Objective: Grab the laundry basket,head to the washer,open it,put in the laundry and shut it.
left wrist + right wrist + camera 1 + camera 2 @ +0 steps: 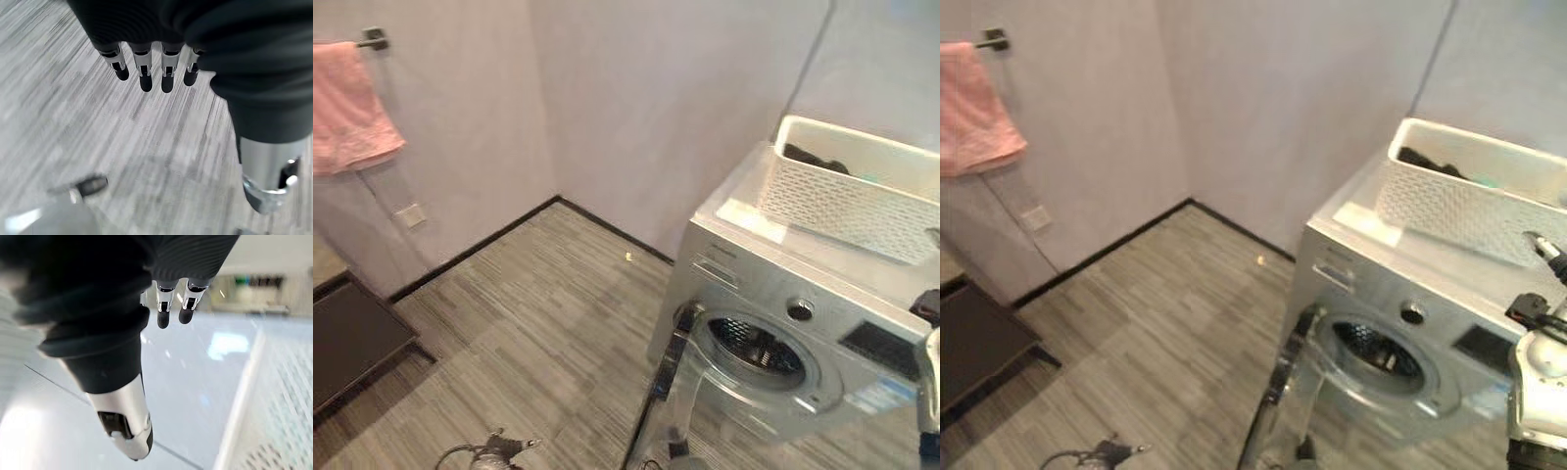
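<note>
Right hand (1540,367) empty, fingers straight, over washer (1410,294) top; laundry basket (1469,201) just beyond fingertips, long axis crosswise. Washer door (1293,401) open below. Left hand (146,68) relaxed, empty, farther off

Soft dim light, perhaps motion-blurred

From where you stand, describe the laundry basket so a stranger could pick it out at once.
Find the silver front-loading washer against the wall, its round glass door swung open. On its flat top sits the laundry basket, a white rectangular tub with perforated sides and dark laundry inside. It is the only container on the machine, and nothing else nearby is white and latticed.
</note>
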Motion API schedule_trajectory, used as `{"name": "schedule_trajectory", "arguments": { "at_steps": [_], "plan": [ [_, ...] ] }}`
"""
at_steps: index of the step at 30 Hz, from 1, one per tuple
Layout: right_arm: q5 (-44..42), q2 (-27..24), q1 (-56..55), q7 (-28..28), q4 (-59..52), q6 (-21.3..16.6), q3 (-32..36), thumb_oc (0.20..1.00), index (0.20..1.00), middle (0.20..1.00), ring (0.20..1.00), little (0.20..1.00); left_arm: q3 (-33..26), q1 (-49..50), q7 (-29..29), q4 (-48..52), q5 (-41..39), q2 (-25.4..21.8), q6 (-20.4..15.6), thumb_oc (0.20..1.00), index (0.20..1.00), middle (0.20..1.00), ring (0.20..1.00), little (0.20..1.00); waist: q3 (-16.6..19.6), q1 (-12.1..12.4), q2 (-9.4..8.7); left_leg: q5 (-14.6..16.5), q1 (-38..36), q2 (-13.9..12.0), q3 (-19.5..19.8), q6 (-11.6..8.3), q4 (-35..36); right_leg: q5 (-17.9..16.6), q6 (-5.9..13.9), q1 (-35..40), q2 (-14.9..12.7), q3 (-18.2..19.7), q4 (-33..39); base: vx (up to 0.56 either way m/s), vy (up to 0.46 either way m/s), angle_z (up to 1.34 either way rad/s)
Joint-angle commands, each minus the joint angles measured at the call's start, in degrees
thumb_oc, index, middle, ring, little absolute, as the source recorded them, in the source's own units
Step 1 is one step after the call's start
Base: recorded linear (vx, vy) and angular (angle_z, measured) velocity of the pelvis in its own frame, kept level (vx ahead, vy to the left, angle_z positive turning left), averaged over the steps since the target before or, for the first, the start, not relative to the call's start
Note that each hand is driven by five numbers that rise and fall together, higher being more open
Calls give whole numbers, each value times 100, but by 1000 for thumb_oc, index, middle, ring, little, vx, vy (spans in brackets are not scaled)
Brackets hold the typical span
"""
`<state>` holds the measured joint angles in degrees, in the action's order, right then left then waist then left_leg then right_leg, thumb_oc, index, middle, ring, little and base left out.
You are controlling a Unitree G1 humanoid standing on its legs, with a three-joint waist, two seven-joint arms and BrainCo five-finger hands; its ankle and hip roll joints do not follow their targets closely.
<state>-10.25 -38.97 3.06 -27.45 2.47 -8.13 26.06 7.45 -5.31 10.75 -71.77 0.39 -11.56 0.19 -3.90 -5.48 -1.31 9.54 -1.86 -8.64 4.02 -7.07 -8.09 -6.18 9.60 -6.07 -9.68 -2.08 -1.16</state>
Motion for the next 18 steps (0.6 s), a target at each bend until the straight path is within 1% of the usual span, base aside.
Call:
{"name": "schedule_trajectory", "arguments": {
  "at_steps": [1,2,3,4,5,6,7,8,9,10,11,12,13,14,15,16,17,18],
  "plan": [
    [-82,-449,441,186,-165,-185,349,1000,1000,1000,1000,1000,-153,-286,37,-61,-164,-560,-190,1000,1000,1000,1000,1000,-1,48,-641,867,-519,270,-205,424,-249,-444,452,-179,-793,587,-245,239,-539,19],
    [-117,-630,438,363,-224,-203,317,1000,1000,1000,1000,1000,-297,-159,-8,-136,-333,-530,-205,1000,1000,1000,1000,1000,71,54,-623,603,-645,-77,-150,282,-139,82,287,-174,-495,562,-396,196,-432,16],
    [-123,-641,439,370,-217,-207,312,1000,1000,1000,1000,1000,-298,-153,-9,-137,-337,-525,-208,1000,1000,1000,1000,1000,74,42,-592,587,-670,-122,-144,256,-94,125,261,-182,-456,541,-443,170,-425,5],
    [-226,-660,487,470,-319,-276,245,1000,1000,1000,1000,1000,-428,-93,25,-201,-507,-512,-195,1000,1000,1000,1000,1000,121,77,-590,228,-658,-322,-128,171,-123,320,148,-164,-252,463,-498,144,-436,0],
    [-342,-654,680,589,-482,-386,43,1000,1000,1000,1000,1000,-616,10,34,-284,-656,-474,-184,1000,1000,1000,1000,1000,195,129,-558,-591,-535,-645,-112,70,-313,560,-86,-78,101,342,-536,133,-434,0],
    [-342,-654,697,591,-480,-385,25,1000,1000,1000,1000,1000,-630,14,34,-283,-656,-474,-184,1000,1000,1000,1000,1000,202,104,-543,-613,-528,-672,-96,51,-295,557,-106,-83,125,324,-536,96,-436,1],
    [-406,-654,783,663,-580,-452,-63,1000,1000,1000,1000,1000,-704,28,41,-290,-697,-491,-163,1000,1000,1000,1000,1000,174,140,-617,-1078,-278,-779,-55,79,-725,569,-224,42,244,292,-468,30,-336,5],
    [-430,-710,796,721,-709,-491,-86,1000,1000,1000,1000,1000,-758,47,45,-254,-737,-491,-156,1000,1000,1000,1000,1000,133,166,-711,-1379,-52,-873,-124,169,-1109,585,-335,160,311,261,-390,27,-456,-1],
    [-449,-727,776,727,-796,-520,-86,1000,1000,1000,1000,1000,-769,71,56,-204,-738,-486,-151,1000,1000,1000,1000,1000,86,172,-797,-1519,179,-967,-267,279,-1456,588,-433,269,350,196,-306,14,-407,-2],
    [-445,-731,773,776,-845,-511,-116,1000,1000,1000,1000,1000,-792,109,64,-183,-724,-489,-154,1000,1000,1000,1000,1000,48,179,-840,-1487,345,-1057,-512,345,-1623,626,-500,381,366,105,-191,7,-300,18],
    [-404,-806,794,762,-803,-464,-163,1000,1000,1000,1000,1000,-782,104,53,-148,-717,-476,-143,1000,1000,1000,1000,1000,12,232,-883,-1225,498,-894,-623,405,-1729,611,-512,455,342,75,-104,34,-190,36],
    [-335,-947,773,803,-753,-357,-190,1000,1000,1000,1000,1000,-760,110,-1,-119,-701,-454,-145,1000,1000,1000,1000,1000,-31,322,-891,-821,675,-461,-601,439,-1704,630,-509,508,333,66,-59,70,-60,48],
    [-284,-1055,735,892,-757,-289,-157,1000,1000,1000,1000,1000,-728,109,-46,-115,-675,-413,-148,1000,1000,1000,1000,1000,-16,351,-887,-395,763,-79,-565,503,-1459,640,-480,543,282,38,-21,84,22,34],
    [-193,-1230,755,926,-680,-200,-136,1000,1000,1000,1000,1000,-594,84,-82,-124,-614,-378,-173,1000,1000,1000,1000,1000,-3,355,-865,-97,766,185,-635,558,-1110,710,-448,561,252,-61,-48,77,59,22],
    [-231,-1374,803,950,-509,-100,-113,1000,1000,1000,1000,1000,-504,47,-100,-174,-593,-370,-177,1000,1000,1000,1000,1000,50,272,-826,-55,631,71,-924,576,-607,705,-369,519,237,-148,-93,71,91,38],
    [-110,-1726,978,918,12,38,-292,1000,1000,1000,1000,1000,-293,4,-168,-147,-591,-325,-192,1000,1000,1000,1000,1000,80,284,-741,-162,373,127,-1034,601,-87,735,-341,500,262,-149,-135,71,113,46],
    [118,-1899,1126,957,267,205,-491,1000,1000,1000,1000,1000,-156,-4,-203,-135,-581,-280,-216,1000,1000,1000,1000,1000,97,333,-703,-106,305,258,-839,583,-66,734,-306,478,264,-117,-196,63,141,47],
    [297,-2092,1233,1021,579,343,-655,1000,1000,1000,1000,1000,-87,-17,-212,-128,-529,-260,-213,1000,1000,1000,1000,1000,115,308,-693,-125,296,360,-698,579,3,677,-295,480,212,-123,-196,49,151,6]
  ]
}}
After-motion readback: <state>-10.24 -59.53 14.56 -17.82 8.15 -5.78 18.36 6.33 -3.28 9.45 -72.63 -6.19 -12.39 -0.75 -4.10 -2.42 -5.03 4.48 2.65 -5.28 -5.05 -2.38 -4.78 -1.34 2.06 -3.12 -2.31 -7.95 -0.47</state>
